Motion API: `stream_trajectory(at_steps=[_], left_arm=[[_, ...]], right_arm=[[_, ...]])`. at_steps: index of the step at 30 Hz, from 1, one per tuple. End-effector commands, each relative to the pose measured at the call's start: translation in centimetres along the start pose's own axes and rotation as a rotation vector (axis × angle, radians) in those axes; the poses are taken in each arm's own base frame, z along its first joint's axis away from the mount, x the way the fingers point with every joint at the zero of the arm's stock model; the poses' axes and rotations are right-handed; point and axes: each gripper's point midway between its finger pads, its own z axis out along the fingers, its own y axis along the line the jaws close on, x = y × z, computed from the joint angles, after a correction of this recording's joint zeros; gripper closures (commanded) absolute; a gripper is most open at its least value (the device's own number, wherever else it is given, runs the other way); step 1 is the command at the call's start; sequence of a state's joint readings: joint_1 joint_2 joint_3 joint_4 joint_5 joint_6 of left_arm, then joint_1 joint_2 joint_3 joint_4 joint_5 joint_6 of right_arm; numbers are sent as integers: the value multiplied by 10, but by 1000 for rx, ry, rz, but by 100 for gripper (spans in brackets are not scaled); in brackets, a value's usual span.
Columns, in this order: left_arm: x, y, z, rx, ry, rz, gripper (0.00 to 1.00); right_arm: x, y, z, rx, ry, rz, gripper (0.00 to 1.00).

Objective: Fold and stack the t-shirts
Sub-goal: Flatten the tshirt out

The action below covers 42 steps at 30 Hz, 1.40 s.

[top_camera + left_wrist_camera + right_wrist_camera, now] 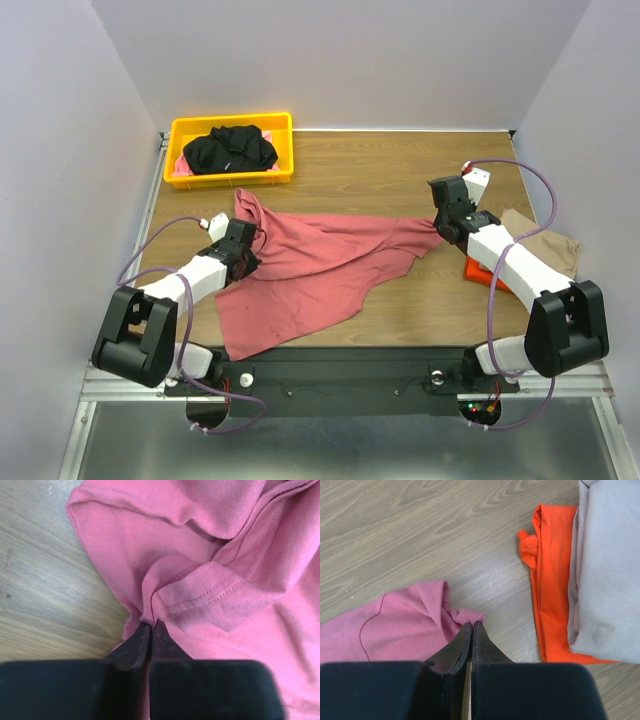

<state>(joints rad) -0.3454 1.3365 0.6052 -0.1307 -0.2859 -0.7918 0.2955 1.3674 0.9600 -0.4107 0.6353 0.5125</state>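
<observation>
The large dusty-red t-shirt [320,265] lies spread and wrinkled across the middle of the table. My left gripper [252,240] is shut on a fold of its hem at the left; the left wrist view shows the pinched red cloth [200,580] at the fingertips. My right gripper [437,226] is shut on the shirt's right corner [465,616]. A black t-shirt [230,148] lies bunched in the yellow bin [282,175]. A folded tan t-shirt [545,245] lies on a folded orange one [480,272] at the right, under my right arm.
The yellow bin stands at the back left, with a bit of pink cloth [183,166] under the black shirt. In the right wrist view the tan [610,570] and orange [552,580] stack lies just right of my fingers. Grey walls enclose the table.
</observation>
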Motion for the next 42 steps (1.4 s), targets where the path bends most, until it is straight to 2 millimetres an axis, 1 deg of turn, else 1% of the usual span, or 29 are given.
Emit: stream_trajectory(at_steps=[1,5,6,8,10,13,14,15,18,21,22,24,25,26,33,35,42], left_arm=[[-25,-18,-17,56,-59,-12,100],[-31,-20,-27,70,-72,-9,100],[-35,-22,-31,84,-85,-13,100],[-37,-23,-36,95,-87,-8,100],[-44,-30,-44,131,-99,-2,100],[-50,-31,-52,144,-117,-2,100],[-49,-30,-52,137,-120,0,100],[-48,-28,-51,133,-118,2,96],[-39,-22,-43,104,-91,7,89],[-28,-19,-33,84,-54,20,88],[-25,-19,-31,84,-41,24,83],[-19,-18,-25,74,-17,33,77],[-18,-19,-24,75,-12,36,70],[-17,-19,-24,78,-7,37,66],[-18,-25,-30,116,-6,38,63],[-17,-26,-32,125,-2,41,60],[-18,-37,-41,174,3,47,59]], right_arm=[[-14,1,-2,-8,-48,30,100],[-13,1,-2,-9,-46,29,100],[-13,0,-2,-8,-44,27,100],[-14,0,-3,-8,-48,27,100],[-15,0,-5,-12,-53,30,100],[-17,-1,-7,-17,-58,34,100],[-17,-1,-7,-19,-59,36,100],[-15,-1,-7,-17,-55,33,100],[-15,-2,-7,-19,-54,32,100],[-15,-2,-7,-20,-53,31,100],[-14,-2,-7,-22,-51,29,100],[-13,-1,-7,-23,-51,29,100],[-13,-1,-7,-23,-50,28,100],[-12,-1,-6,-21,-47,25,100],[-11,-1,-5,-20,-42,20,100],[-11,-1,-4,-18,-42,17,100],[-10,-1,-4,-18,-39,12,100]])
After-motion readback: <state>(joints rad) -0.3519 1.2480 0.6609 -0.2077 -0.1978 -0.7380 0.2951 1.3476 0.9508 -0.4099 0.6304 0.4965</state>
